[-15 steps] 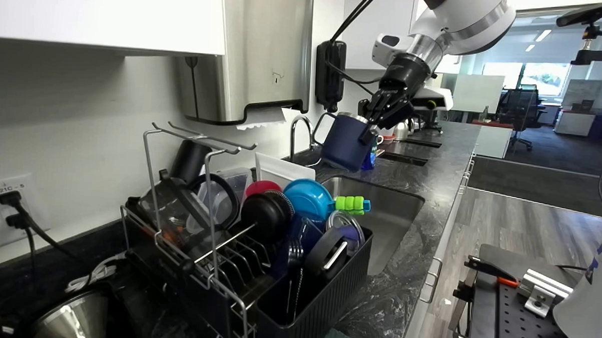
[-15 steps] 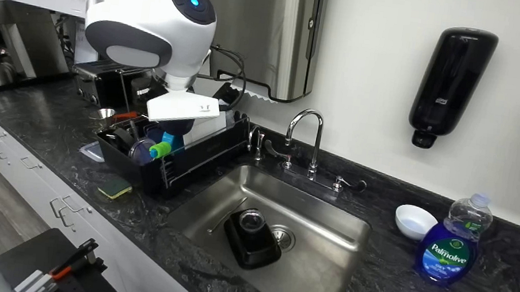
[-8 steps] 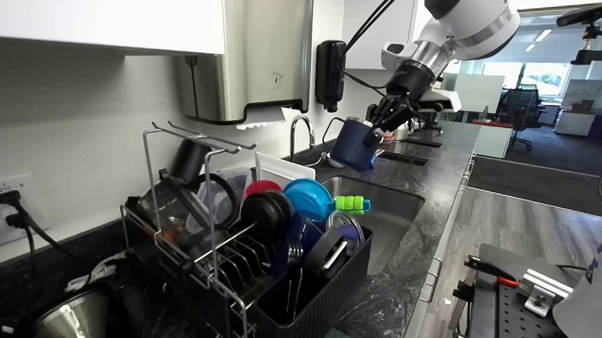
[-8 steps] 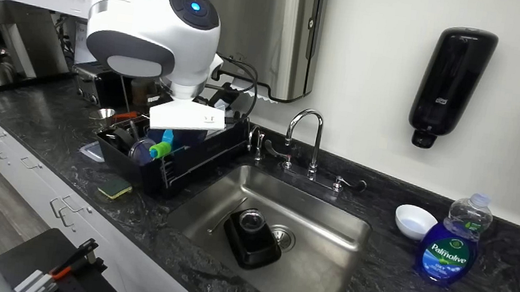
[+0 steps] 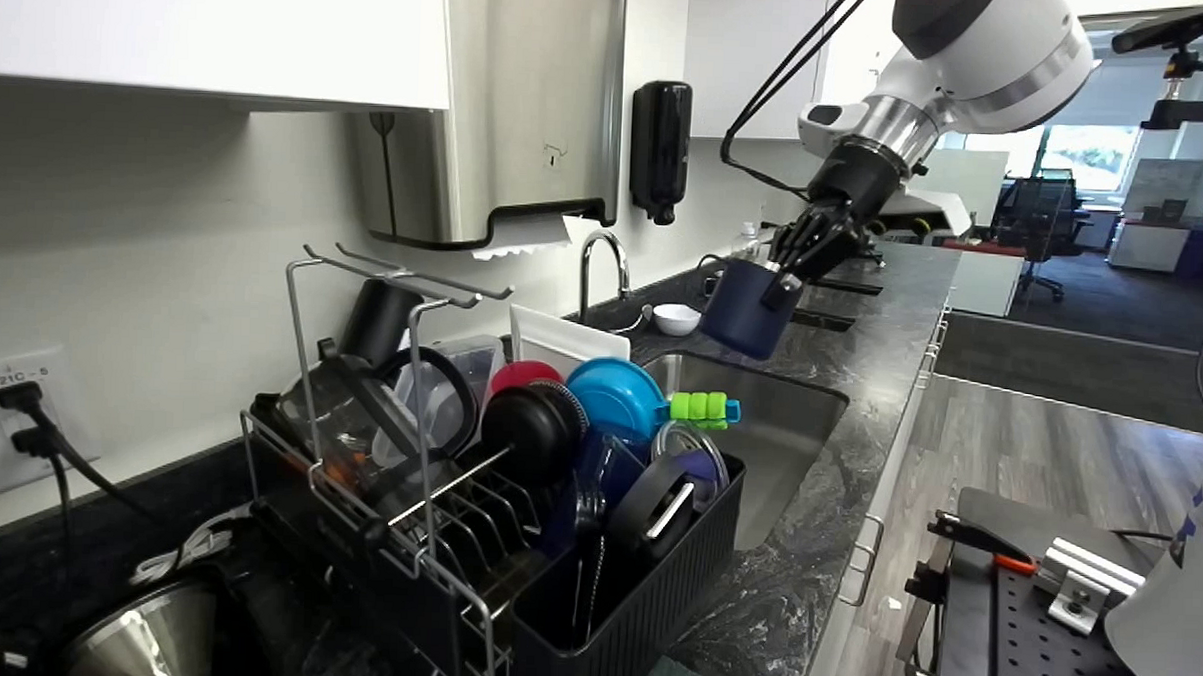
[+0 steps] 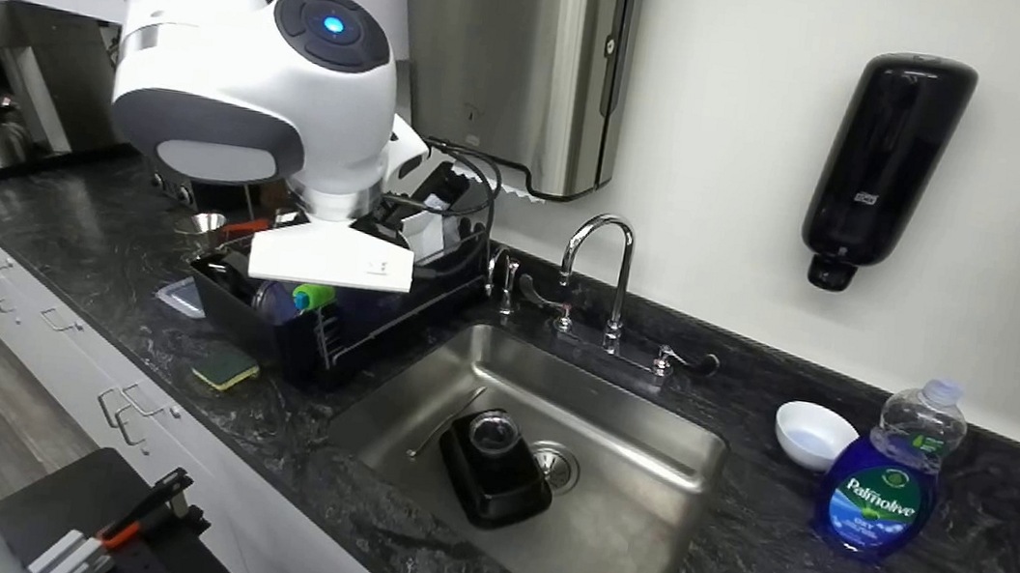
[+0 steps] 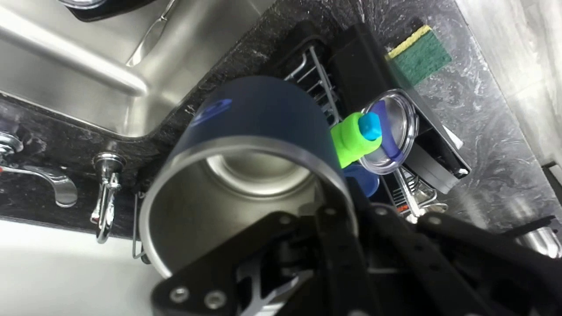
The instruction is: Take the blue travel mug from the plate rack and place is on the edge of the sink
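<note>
The gripper (image 5: 778,282) pinches the blue mug (image 5: 741,311) by its wall, tilted in the air, well in from the front edge of the worktop (image 6: 129,298). Set down at that slant beside the sink (image 6: 621,534), it could topple in.

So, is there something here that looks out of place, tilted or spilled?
I see no spill or damage. The blue travel mug hangs tilted in the air, pinched by the tool only at its rim. In the sink, a black container and a utensil lie loose, which looks untidy.
</note>
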Robot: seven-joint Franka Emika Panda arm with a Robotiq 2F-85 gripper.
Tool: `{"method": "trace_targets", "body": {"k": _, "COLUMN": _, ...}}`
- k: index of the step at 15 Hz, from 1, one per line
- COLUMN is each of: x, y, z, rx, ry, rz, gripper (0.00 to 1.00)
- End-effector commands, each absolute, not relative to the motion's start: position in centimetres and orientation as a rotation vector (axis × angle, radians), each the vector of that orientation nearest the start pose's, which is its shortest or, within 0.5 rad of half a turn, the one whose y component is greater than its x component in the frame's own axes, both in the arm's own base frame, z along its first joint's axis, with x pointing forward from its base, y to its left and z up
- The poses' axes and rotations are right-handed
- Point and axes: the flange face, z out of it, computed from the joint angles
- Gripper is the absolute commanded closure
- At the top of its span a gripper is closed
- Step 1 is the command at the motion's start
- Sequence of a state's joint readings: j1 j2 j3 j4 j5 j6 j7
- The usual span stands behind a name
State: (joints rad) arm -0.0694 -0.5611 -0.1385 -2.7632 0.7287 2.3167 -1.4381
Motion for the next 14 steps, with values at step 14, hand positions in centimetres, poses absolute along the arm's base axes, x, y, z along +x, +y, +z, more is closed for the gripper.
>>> {"method": "trace_targets", "body": {"k": 14, "x": 34.4, "y": -11.4, "z": 36.9, "rx": -2.720, "ry": -0.663, "rz": -0.589, "gripper": 0.98}}
